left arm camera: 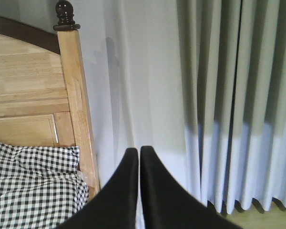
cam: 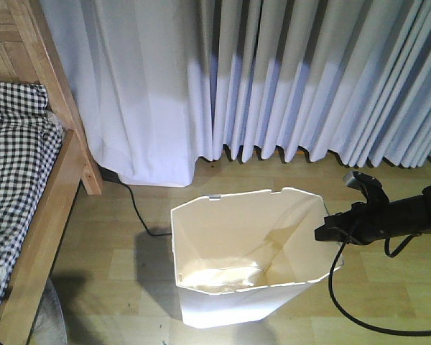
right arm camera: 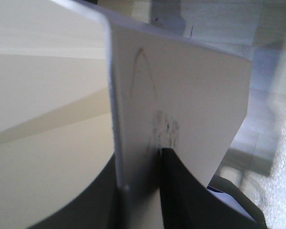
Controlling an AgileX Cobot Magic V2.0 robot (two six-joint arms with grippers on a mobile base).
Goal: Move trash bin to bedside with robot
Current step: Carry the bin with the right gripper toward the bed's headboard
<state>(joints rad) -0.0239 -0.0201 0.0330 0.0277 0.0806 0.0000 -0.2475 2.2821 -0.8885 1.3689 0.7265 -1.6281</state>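
Seemingly the move is well along: the white trash bin (cam: 233,305) hangs tilted from the right gripper, off the floor and well to the right of the bed (cam: 50,215), with a strip of floor (cam: 129,269) between them. The right gripper (cam: 323,233) is clamped on the bin's rim wall on the side away from the bed, so what looks left is perhaps carrying it bedward, setting it down and letting go. The left gripper (left arm camera: 136,151), pressed together on nothing, points toward that post and the checkered bedding (left arm camera: 33,191)
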